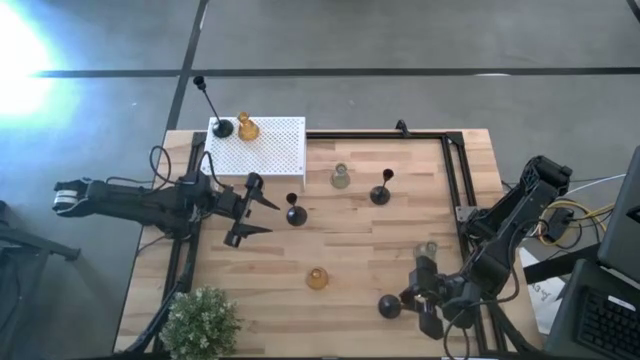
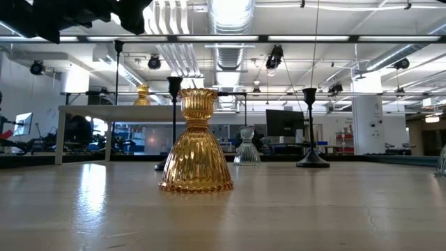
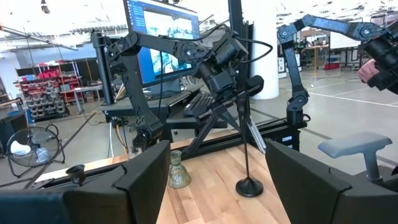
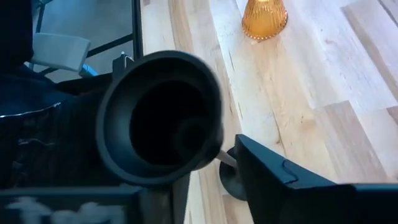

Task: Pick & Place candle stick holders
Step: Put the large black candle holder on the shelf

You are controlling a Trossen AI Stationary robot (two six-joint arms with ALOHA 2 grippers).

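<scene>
My right gripper (image 1: 424, 298) hangs over the near right of the table, tilted down. Its fingers stand apart on either side of a black candle stick holder (image 1: 390, 305), whose round cup (image 4: 158, 124) fills the right wrist view above its thin stem (image 4: 222, 157) and base (image 4: 229, 182). My left gripper (image 1: 248, 212) waits open at mid-left, beside another black holder (image 1: 295, 214). Standing on their bases on the wood are an amber holder (image 1: 317, 278), pale green ones (image 1: 341, 177) (image 1: 428, 250) and a black one (image 1: 381, 192). My right gripper has one finger (image 4: 286, 183) close beside the black holder's stem, coming slanting down from the table's right. The cup hides the other finger. I cannot tell whether either finger touches the stem. The holder stands upright with its base on the table.
A white perforated box (image 1: 262, 148) at the far left carries a tall black holder (image 1: 222, 128) and an amber one (image 1: 247, 127). A potted plant (image 1: 203, 322) stands at the near left corner. A black frame rail (image 1: 455, 175) runs along the table's right side.
</scene>
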